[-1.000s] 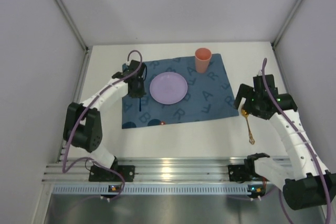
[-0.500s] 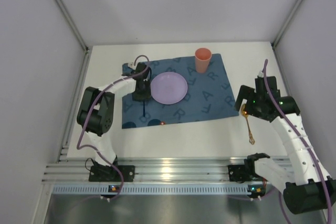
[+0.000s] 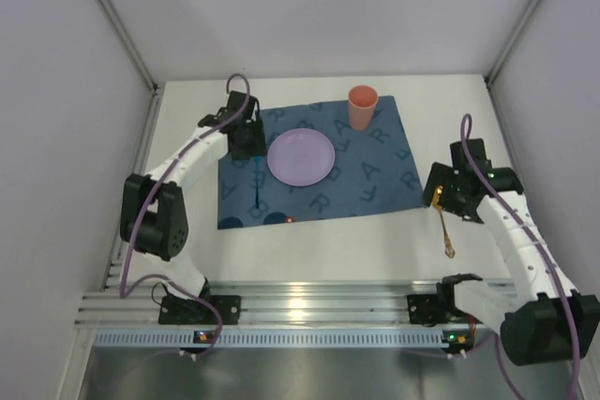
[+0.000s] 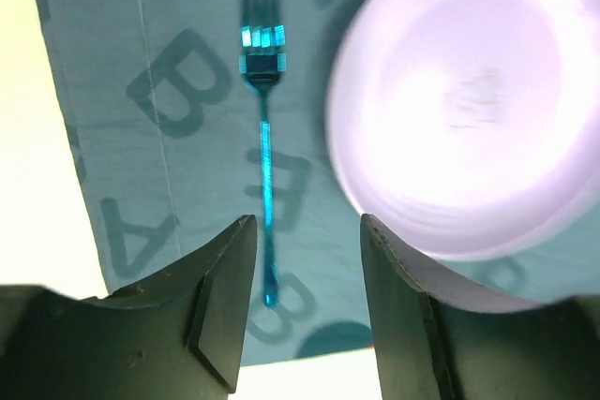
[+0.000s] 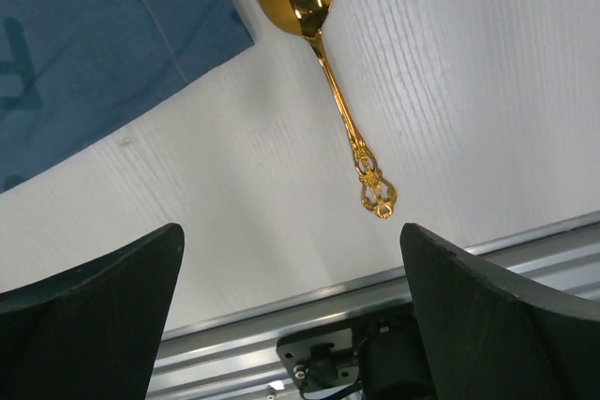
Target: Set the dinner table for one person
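The dinner table [image 3: 328, 250] spreads out under and all around the purple plate [image 3: 300, 156], which sits on a dark blue placemat [image 3: 375, 175]. A blue fork [image 4: 265, 119] lies flat on the mat just left of the plate, and an orange cup [image 3: 362, 107] stands beyond the plate, up to its right. A gold spoon [image 5: 319, 44] lies well to the right of the plate, off the mat on bare table, its bowl just beside the mat's edge.

The left gripper [image 4: 307, 222] hangs above the fork, just left of the plate, its jaws partly parted and holding nothing. The right gripper [image 5: 291, 231] hovers near the spoon, far right of the plate, spread as wide as it seems to go and empty too.

The likely trouble lies with the spoon. It is thin, flat and glossy, so jaws closing on it from so wide a spread may nudge it aside, or pinch it off-centre so that it swings or drops on the way to the plate. A finger coming down too near the bowl could catch the mat's edge and tug it, shifting the plate and tipping the light cup. On the other side, the left gripper sits so close to the plate's rim that a careless sideways move could knock the plate or skew the fork
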Motion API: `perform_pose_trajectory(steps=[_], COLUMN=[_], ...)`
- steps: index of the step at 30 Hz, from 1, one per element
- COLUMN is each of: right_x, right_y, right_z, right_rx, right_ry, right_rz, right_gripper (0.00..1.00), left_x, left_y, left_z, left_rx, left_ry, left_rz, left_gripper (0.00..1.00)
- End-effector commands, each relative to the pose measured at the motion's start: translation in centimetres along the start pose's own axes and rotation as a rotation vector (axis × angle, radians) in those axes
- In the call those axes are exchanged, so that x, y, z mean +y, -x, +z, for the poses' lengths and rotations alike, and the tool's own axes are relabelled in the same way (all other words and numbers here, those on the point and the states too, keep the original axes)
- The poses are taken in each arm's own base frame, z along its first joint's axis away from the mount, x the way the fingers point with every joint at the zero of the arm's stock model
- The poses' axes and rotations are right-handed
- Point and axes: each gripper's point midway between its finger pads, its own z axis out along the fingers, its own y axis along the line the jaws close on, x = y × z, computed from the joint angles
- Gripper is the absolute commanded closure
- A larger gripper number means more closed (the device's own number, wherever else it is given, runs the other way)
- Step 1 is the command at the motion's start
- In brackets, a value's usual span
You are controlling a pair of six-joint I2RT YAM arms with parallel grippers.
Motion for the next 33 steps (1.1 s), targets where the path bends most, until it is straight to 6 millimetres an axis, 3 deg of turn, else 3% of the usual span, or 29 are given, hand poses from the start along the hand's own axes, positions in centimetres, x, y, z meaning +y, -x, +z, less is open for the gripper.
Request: perform_pose_trajectory(steps=[1, 3, 7, 10, 11, 12, 17, 21, 24, 28, 29, 30, 33], right_x=[-0.3, -0.3, -0.8, -1.5, -1.7, -1.2, -1.9, -1.9, -1.6, -1.3, -1.4, -1.2, -1.3], right_y=[1.1, 2.2, 3.6, 2.8, 1.7, 1.6, -1.8, -0.8, -1.7, -4.5, -4.2, -4.0, -4.0], right_z=[1.5, 2.4, 5.4, 9.1, 10.4, 11.2, 14.0, 14.9, 16.0, 17.5, 17.6, 17.7, 17.7], right_rx=[0.008, 0.043, 0.083, 0.148, 0.193, 0.194, 0.267, 0.254, 0.275, 0.325, 0.319, 0.312, 0.314], right_ry=[-0.031, -0.012, -0.068, -0.119, -0.133, -0.108, -0.148, -0.164, -0.158, -0.151, -0.155, -0.149, -0.151], right_rz=[0.104, 0.165, 0.082, 0.045, 0.04, 0.045, 0.064, 0.079, 0.113, 0.177, 0.176, 0.181, 0.173], right_gripper=[0.0, 0.0, 0.0, 0.0, 0.0, 0.0, 0.03, 0.1, 0.22, 0.57, 0.64, 0.77, 0.92], left_x=[-1.7, -1.7, -2.0, -1.5, -1.4, -1.1, -0.8, 0.1, 0.4, 0.4, 0.4, 0.4, 0.6], left_y=[1.7, 1.3, 0.6, 0.1, 0.1, -0.2, -0.6, -1.1, -1.3, -1.3, -1.0, -1.0, -0.7], left_z=[-5.1, -6.4, -7.9, -8.4, -8.8, -8.8, -10.0, -10.2, -10.2, -10.2, -10.4, -10.5, -10.8], left_rx=[-0.058, -0.059, -0.068, -0.077, -0.09, -0.089, -0.106, -0.121, -0.123, -0.119, -0.126, -0.123, -0.132], left_ry=[-0.103, -0.122, -0.165, -0.162, -0.16, -0.155, -0.161, -0.129, -0.122, -0.119, -0.12, -0.115, -0.105], left_rz=[-0.046, -0.056, -0.06, -0.056, -0.057, -0.056, -0.058, -0.061, -0.06, -0.055, -0.051, -0.048, -0.039], left_gripper=[0.47, 0.47, 0.48, 0.48, 0.48, 0.48, 0.48, 0.49, 0.49, 0.49, 0.49, 0.49, 0.49])
